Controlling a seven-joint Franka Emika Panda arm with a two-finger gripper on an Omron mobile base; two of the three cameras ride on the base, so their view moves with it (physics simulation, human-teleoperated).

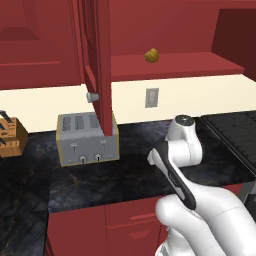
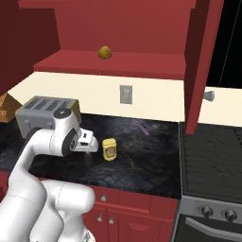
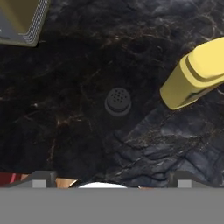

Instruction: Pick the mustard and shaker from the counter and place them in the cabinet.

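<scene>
Judging by looks, the tiny dark grey cylindrical shaker [image 3: 118, 101] is light, rigid and smooth-sided, so it should lift easily but could tip or slip if pinched off-centre; the best hold is across its round body, just below the narrower perforated top. It stands upright on the black marbled stone table [image 3: 65, 87], seen from straight above in the hand view, near the middle of the frame. Beside it, a little apart, stands the small squat yellow mustard bottle [image 2: 109, 149] with its yellow top; it looks like stiff, slightly slick plastic and would be taken across its flat sides.

The two-finger gripper [image 3: 109, 183] hangs above the shaker with its dark tips spread wide, one at each side of the lower edge of the hand view. It holds nothing and touches nothing. Open table lies between the tips and the shaker, so a descent is needed before any closing.

Above, the dark red wall cabinet [image 2: 142, 66] stands with its tall narrow door [image 1: 102, 70] swung open, and a rounded orange-yellow lump [image 1: 152, 55] rests on its shelf. A silver toaster [image 1: 87, 139] sits on the table further off.
</scene>
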